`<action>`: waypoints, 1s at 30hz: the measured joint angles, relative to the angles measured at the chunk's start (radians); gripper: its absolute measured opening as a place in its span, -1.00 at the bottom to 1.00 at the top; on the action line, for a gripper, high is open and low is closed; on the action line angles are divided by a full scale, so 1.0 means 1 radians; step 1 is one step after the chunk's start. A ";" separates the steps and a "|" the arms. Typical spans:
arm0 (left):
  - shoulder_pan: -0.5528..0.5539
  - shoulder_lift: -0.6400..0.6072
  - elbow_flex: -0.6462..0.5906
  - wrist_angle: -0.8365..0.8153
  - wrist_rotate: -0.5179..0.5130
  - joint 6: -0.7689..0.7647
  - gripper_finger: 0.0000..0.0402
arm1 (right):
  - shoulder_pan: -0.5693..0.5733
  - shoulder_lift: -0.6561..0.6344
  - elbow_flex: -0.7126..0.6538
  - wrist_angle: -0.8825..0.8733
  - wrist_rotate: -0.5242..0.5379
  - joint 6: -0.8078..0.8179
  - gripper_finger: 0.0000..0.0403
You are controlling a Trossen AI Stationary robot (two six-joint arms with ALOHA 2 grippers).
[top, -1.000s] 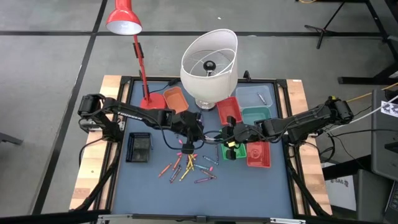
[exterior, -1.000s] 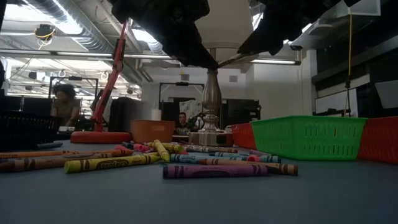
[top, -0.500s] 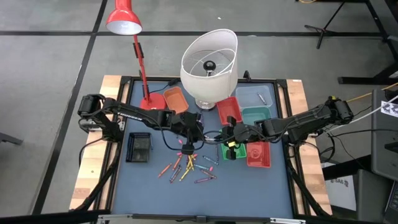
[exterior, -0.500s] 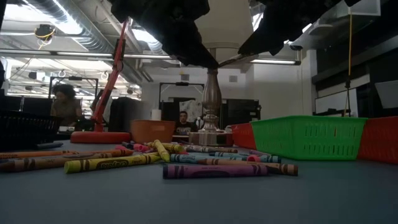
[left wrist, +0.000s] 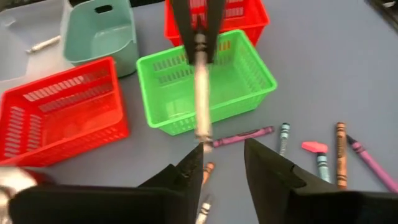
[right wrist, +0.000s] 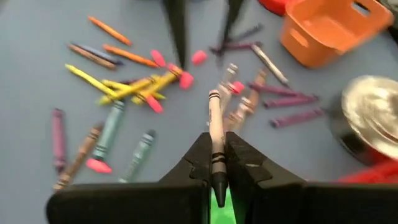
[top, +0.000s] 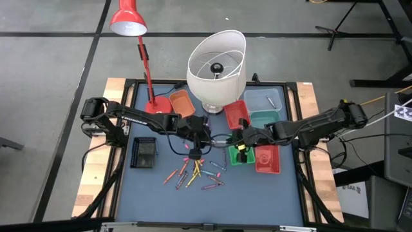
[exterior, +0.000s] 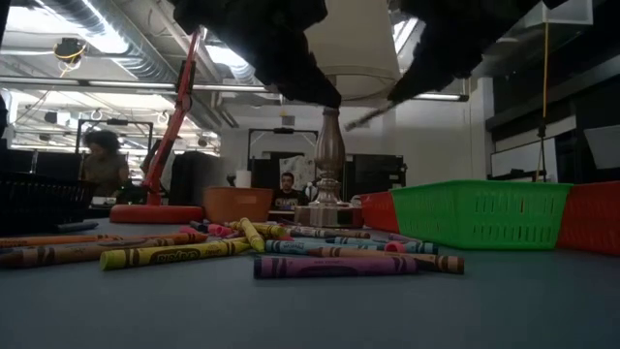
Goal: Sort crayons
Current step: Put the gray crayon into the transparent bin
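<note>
A grey crayon [right wrist: 215, 134] passes between the two arms, above the green tray [top: 241, 154].

The right gripper [right wrist: 216, 163] holds the grey crayon in narrow jaws; the left gripper [left wrist: 222, 160] is just beside the free end, its jaws spread and no longer gripping. Most crayons [top: 193, 171] lie loose on the worktop [top: 257, 193] near the green tray, which looks empty, so I judge the sorting has hardly begun.

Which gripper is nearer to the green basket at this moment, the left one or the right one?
The right. The right gripper, shut on a grey crayon, is over the green basket. The left gripper, open, is farther from it, above the loose crayons.
</note>
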 joint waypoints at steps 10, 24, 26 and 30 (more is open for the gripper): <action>0.000 0.000 0.000 -0.004 -0.036 -0.001 -0.44 | -0.092 -0.099 0.000 -0.352 0.078 0.003 -0.88; 0.000 0.000 0.000 -0.006 -0.036 -0.001 -0.44 | -0.392 -0.233 0.000 -0.606 0.171 -0.072 -0.88; 0.000 0.000 0.000 -0.006 -0.036 0.000 -0.44 | -0.458 -0.233 0.000 -0.604 0.166 -0.099 -0.88; 0.000 0.000 0.000 -0.006 -0.036 -0.001 -0.44 | -0.591 -0.218 0.000 -0.587 0.116 -0.149 -0.88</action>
